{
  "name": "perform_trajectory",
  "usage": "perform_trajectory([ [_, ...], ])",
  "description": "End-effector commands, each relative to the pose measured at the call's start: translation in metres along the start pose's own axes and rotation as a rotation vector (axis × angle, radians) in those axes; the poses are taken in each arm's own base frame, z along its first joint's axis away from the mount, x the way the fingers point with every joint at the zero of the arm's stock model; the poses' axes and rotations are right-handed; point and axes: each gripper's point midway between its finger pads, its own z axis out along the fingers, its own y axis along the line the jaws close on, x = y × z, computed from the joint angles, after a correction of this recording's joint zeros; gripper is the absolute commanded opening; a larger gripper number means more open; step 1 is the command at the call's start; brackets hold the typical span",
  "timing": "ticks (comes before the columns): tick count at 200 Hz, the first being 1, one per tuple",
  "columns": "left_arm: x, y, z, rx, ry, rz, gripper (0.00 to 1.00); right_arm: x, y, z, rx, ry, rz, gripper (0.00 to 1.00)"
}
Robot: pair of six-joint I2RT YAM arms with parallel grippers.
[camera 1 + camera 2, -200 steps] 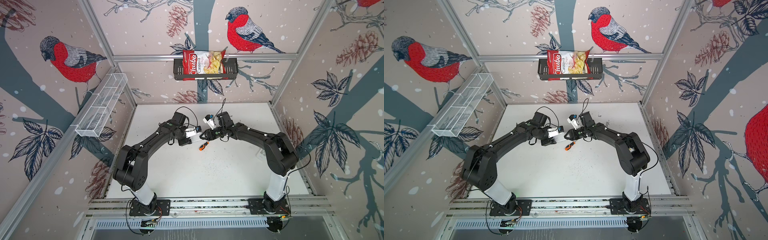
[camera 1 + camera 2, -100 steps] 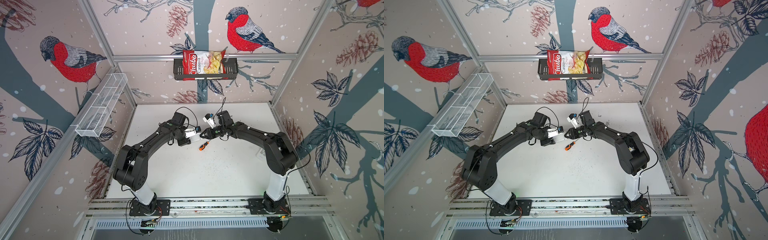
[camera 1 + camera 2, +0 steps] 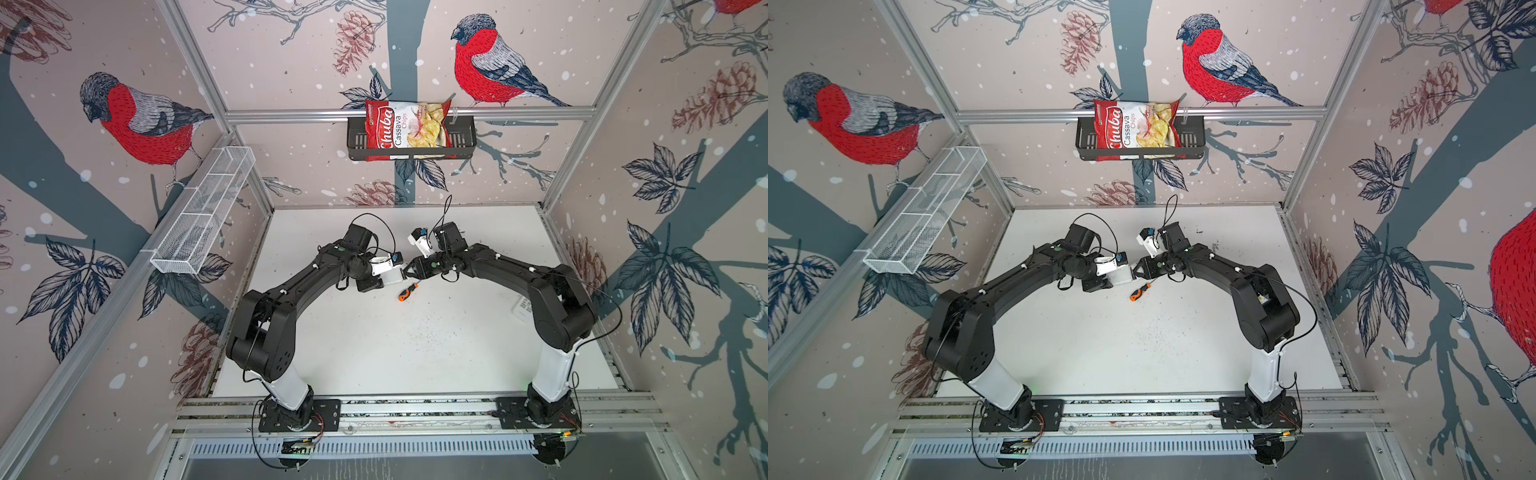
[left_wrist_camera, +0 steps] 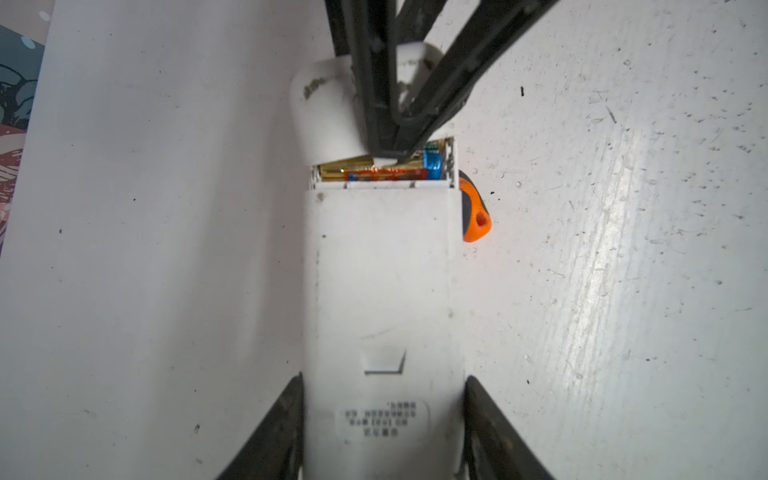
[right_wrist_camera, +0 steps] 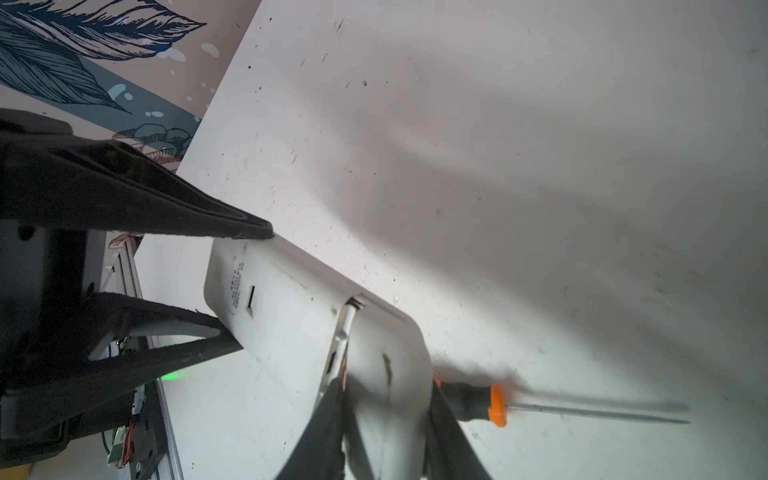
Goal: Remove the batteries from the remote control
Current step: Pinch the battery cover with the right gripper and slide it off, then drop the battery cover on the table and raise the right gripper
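- The left gripper [image 4: 383, 377] stands part open, its two fingers pressed on the long sides of the white remote control [image 4: 382, 291], held with the labelled back face up.
- The battery cover [image 4: 324, 112] is slid part-way off toward the remote's rounded end, which leaves a narrow slot open.
- The batteries [image 4: 374, 170] lie inside that slot, still in the remote. They show gold and orange-red, with a blue end visible.
- The right gripper [image 5: 386, 390] is nearly closed across the cover, one fingertip in the slot at the cover's edge and the other at the rounded end. It looks clamped on the cover, though the far contact is blurred.
- In both top views the two grippers meet just below the centre of the frame. The screwdriver [image 3: 406, 291] [image 3: 1139, 291] lies on the table [image 4: 623, 249] just below them, its orange handle toward the lower left.
- Compared with a second ago, the arms, remote and screwdriver sit at the same spots in the top views. Any narrowing of the right jaws is too small to tell there.
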Motion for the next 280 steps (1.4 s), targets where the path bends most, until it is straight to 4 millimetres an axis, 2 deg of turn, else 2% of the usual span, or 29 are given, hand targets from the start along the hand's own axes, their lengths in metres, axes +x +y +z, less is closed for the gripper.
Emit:
perform_trajectory([
  [1,-0.008,-0.001,0.0,0.007,-0.04,0.007,0.24,-0.002,-0.007,-0.004,0.05,-0.013,-0.006,0.3],
  [19,-0.006,-0.001,0.001,0.009,-0.035,0.007,0.24,-0.002,-0.008,-0.008,0.067,-0.021,-0.006,0.3],
  [54,-0.006,-0.001,0.002,0.009,-0.036,0.008,0.24,-0.004,-0.012,-0.018,0.091,-0.058,0.019,0.22],
  [94,-0.002,-0.004,0.004,0.007,-0.028,0.011,0.25,-0.001,-0.032,-0.031,0.119,-0.101,0.091,0.15],
  [142,0.005,-0.007,0.01,0.009,-0.013,0.011,0.25,0.006,-0.051,-0.043,0.148,-0.129,0.153,0.15],
  [192,0.02,-0.01,0.021,0.015,0.035,0.022,0.27,0.007,-0.061,-0.052,0.166,-0.161,0.187,0.17],
  [223,0.023,-0.003,0.027,0.019,0.041,0.011,0.27,0.008,-0.064,-0.056,0.17,-0.182,0.195,0.17],
  [280,0.025,0.01,0.049,0.052,0.082,0.013,0.27,0.006,-0.066,-0.06,0.189,-0.207,0.204,0.15],
])
